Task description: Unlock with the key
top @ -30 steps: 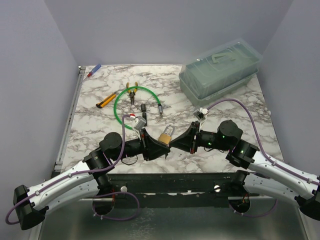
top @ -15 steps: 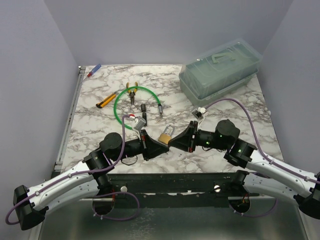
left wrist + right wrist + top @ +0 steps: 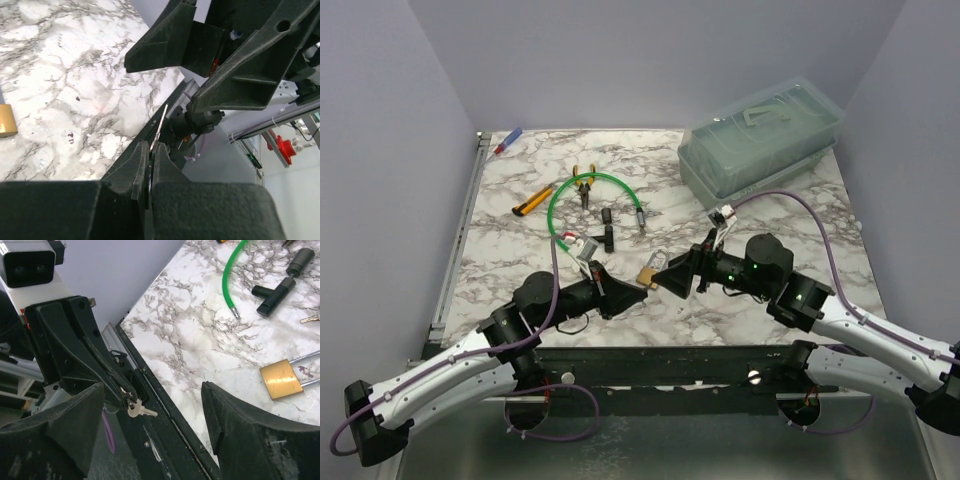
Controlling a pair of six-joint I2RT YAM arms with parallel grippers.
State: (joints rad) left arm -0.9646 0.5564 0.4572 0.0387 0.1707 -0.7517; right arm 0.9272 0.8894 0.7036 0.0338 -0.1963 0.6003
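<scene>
The key [image 3: 140, 410] is a tiny silver one, pinched by its head in my left gripper [image 3: 150, 146], which is shut on it; in the left wrist view the key [image 3: 161, 122] shows as a thin edge-on blade. It hangs over the table's dark near rail. My right gripper [image 3: 155, 390] stands open facing it, with nothing between its fingers. The brass padlock [image 3: 649, 272] lies on the marble between my left gripper [image 3: 632, 288] and my right gripper [image 3: 665, 280]. The padlock [image 3: 281, 379] lies beyond the right finger in the right wrist view.
A green cable [image 3: 590, 205] loops at mid-left, with pliers [image 3: 583, 185] and a black T-shaped piece [image 3: 607, 220] inside it. A yellow knife [image 3: 532, 200] and a pen [image 3: 508, 140] lie far left. A lidded clear box [image 3: 760, 140] stands back right. A black rail [image 3: 650, 352] runs along the near edge.
The right gripper has opened and let go of the key, which the left gripper has shut on. The left arm has drawn back slightly to the left.
</scene>
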